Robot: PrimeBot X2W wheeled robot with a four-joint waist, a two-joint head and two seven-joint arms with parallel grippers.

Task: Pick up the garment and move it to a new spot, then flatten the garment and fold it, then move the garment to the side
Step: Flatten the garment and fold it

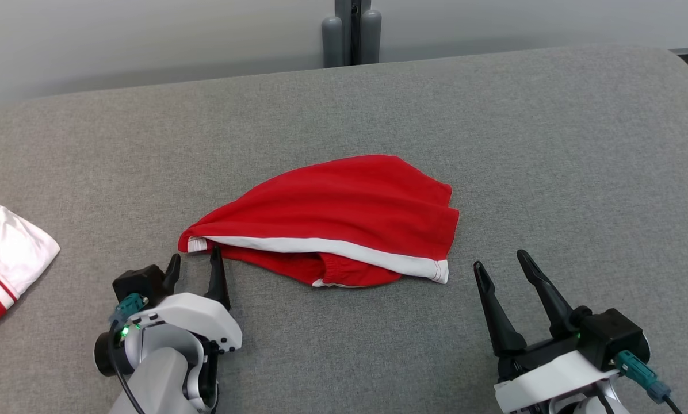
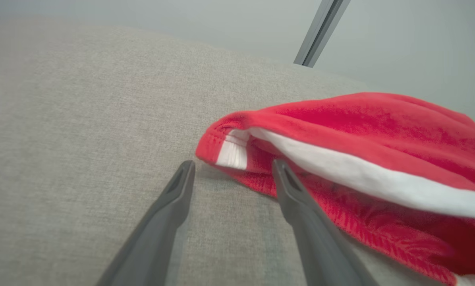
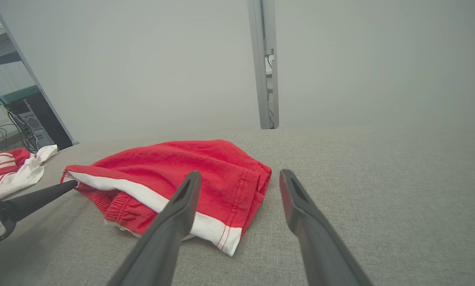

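The garment (image 1: 344, 215) is a pair of red shorts with a white side stripe, lying crumpled and folded over on the grey padded table (image 1: 493, 144). My left gripper (image 1: 195, 259) stands open at the garment's near left corner (image 2: 227, 149), its right finger (image 2: 297, 194) right beside the red cloth. My right gripper (image 1: 500, 259) is open too, hovering just right of the garment's hem (image 3: 237, 206) with nothing between its fingers. The left arm's finger (image 3: 43, 196) shows at the left of the right wrist view.
A second red and white garment (image 1: 2, 264) lies at the table's left edge (image 3: 11, 172). A grey post (image 1: 352, 31) stands behind the table's far edge. Bare grey fabric spreads to the right and behind the shorts.
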